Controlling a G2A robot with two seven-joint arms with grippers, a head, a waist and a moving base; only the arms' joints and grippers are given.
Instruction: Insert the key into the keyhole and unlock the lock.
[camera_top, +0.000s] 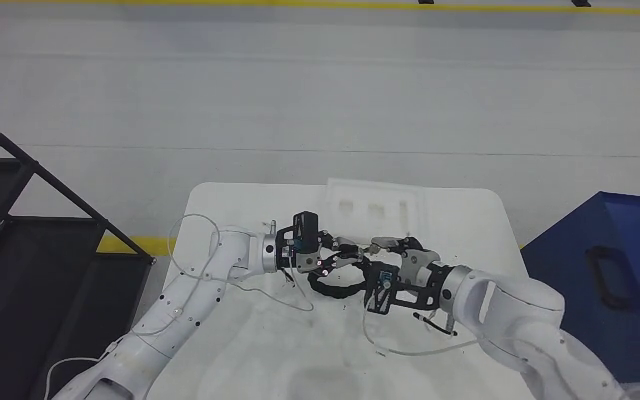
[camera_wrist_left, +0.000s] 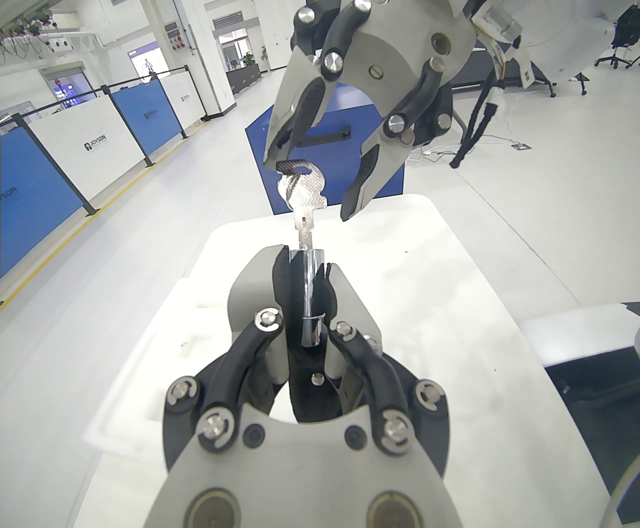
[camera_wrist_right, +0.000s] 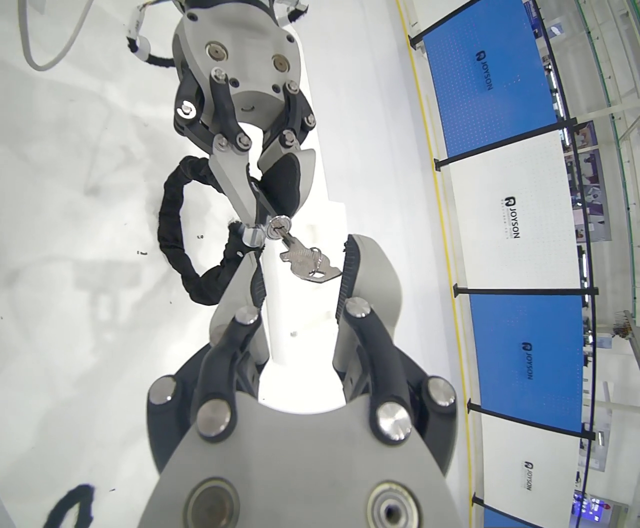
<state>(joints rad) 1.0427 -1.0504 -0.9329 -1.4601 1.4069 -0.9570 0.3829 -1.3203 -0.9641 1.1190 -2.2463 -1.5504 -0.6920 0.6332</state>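
Observation:
My left gripper (camera_wrist_left: 306, 260) is shut on the chrome lock cylinder (camera_wrist_left: 309, 300), held above the white table (camera_top: 250, 340). The silver key (camera_wrist_left: 303, 197) sticks out of the cylinder's keyhole, blade in, with a small ring through its head. My right gripper (camera_wrist_left: 312, 187) faces it, open, one finger on each side of the key head and one pad (camera_wrist_left: 287, 142) close to the ring. From the right wrist, the key (camera_wrist_right: 305, 260) lies between the spread fingers of my right gripper (camera_wrist_right: 302, 252), and the lock's black cable (camera_wrist_right: 172, 235) loops down from the cylinder (camera_wrist_right: 275, 229).
A white foam tray (camera_top: 375, 205) lies at the table's far edge. A blue box (camera_top: 590, 260) stands off the table to the right and a black frame (camera_top: 40, 250) to the left. Thin white wires (camera_top: 400, 345) trail across the tabletop near the arms.

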